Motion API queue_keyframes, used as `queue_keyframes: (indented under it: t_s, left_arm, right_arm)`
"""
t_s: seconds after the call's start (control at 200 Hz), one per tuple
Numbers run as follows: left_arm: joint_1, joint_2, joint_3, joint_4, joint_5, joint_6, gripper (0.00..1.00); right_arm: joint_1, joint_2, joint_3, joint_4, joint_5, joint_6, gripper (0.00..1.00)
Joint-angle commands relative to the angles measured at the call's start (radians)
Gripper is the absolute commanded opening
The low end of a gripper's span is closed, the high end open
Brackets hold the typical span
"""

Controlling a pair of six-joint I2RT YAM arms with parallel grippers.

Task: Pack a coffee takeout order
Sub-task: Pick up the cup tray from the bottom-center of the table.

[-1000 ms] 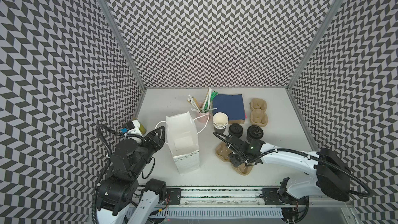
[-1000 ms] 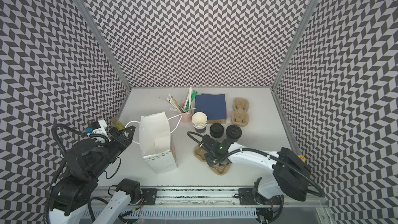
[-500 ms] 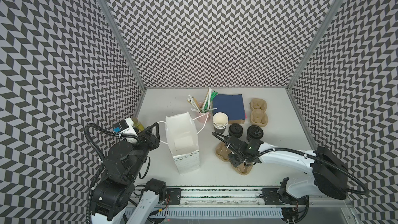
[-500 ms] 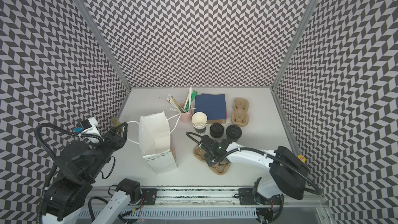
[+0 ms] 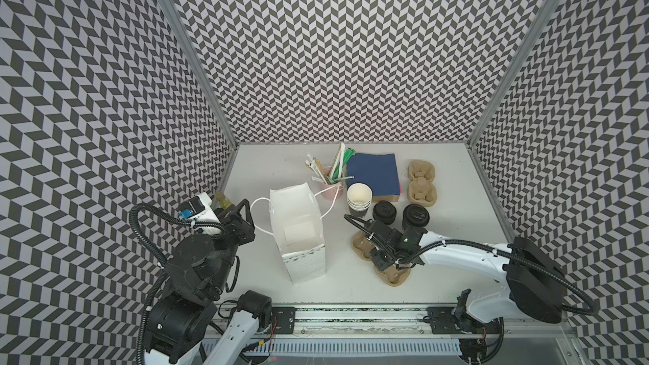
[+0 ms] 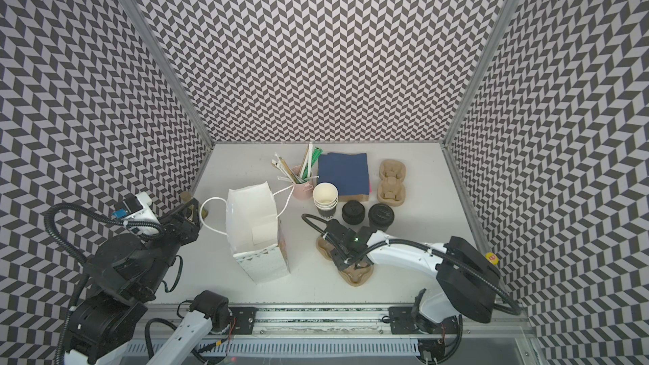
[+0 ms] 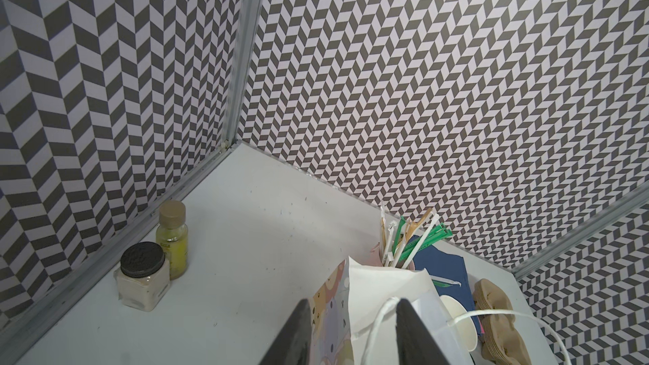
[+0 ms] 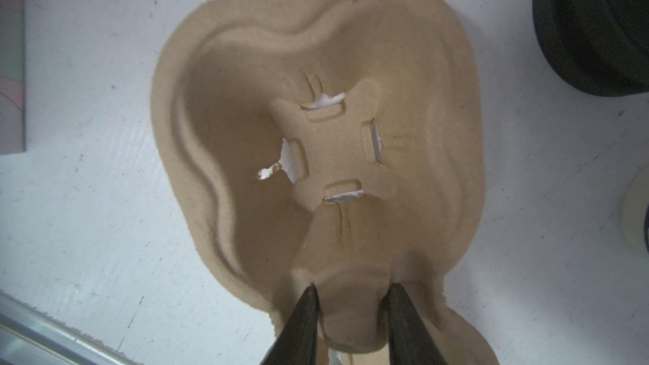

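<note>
1. Against the left edge of the counter [image 5: 281, 170] stood a black-capped jar [image 7: 142, 280], with a small yellow bottle [image 7: 172, 237] just beside it.
2. The left claw [image 7: 352, 303] hung near that same edge, released, with its jaws apart. In the left wrist view the bag's rim and cord handle showed beyond the gap. Whether the cord touched a finger I cannot tell.
3. A white paper bag [image 5: 298, 229] stood upright with its mouth open, left of the counter's middle and nearer the front edge than the back.
4. Behind the bag, toward the back edge, a pink cup [image 6: 302, 189] held straws and stirrers. A stack of lidless cups [image 5: 359, 198] stood just to its right.
5. The tan carrier [image 5: 395, 277] lay flat on the counter near the front edge, to the right of the bag. The right claw [image 8: 353, 291] was clenched on its middle ridge, one finger on each side.
6. Just behind the carrier, a black-lidded cup [image 5: 384, 213] and a second black-lidded cup [image 5: 415, 217] stood upright side by side on the counter, not in the carrier.
7. The navy napkin [image 5: 374, 175] lay flat toward the back edge, behind those cups.
8. Spare carriers [image 5: 421, 182] lay stacked just right of the napkin, toward the back right corner.
</note>
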Motion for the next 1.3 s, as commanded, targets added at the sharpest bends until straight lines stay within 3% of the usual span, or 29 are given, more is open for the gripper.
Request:
queue_keyframes:
  t_s: [0.0, 0.09, 0.491, 0.991, 1.297]
  left_arm:
    - [-0.007, -0.011, 0.012, 0.008, -0.046, 0.024, 0.42]
    - [-0.014, -0.012, 0.019, -0.001, -0.061, 0.026, 0.42]
    - [-0.025, -0.005, 0.024, 0.019, -0.043, 0.029, 0.42]
    - [-0.025, -0.013, 0.008, 0.032, -0.017, 0.021, 0.42]
    - [-0.025, -0.011, -0.005, 0.048, 0.001, 0.021, 0.39]
  right_arm:
    - [0.002, 0.017, 0.006, 0.002, 0.006, 0.0, 0.29]
    - [0.003, 0.002, 0.012, -0.008, 0.009, 0.008, 0.23]
    - [0.003, -0.153, 0.11, -0.162, 0.036, 0.06, 0.22]
    - [0.007, -0.329, 0.381, -0.307, 0.052, 0.093, 0.16]
    - [0.014, -0.34, 0.54, -0.33, -0.002, 0.094, 0.1]
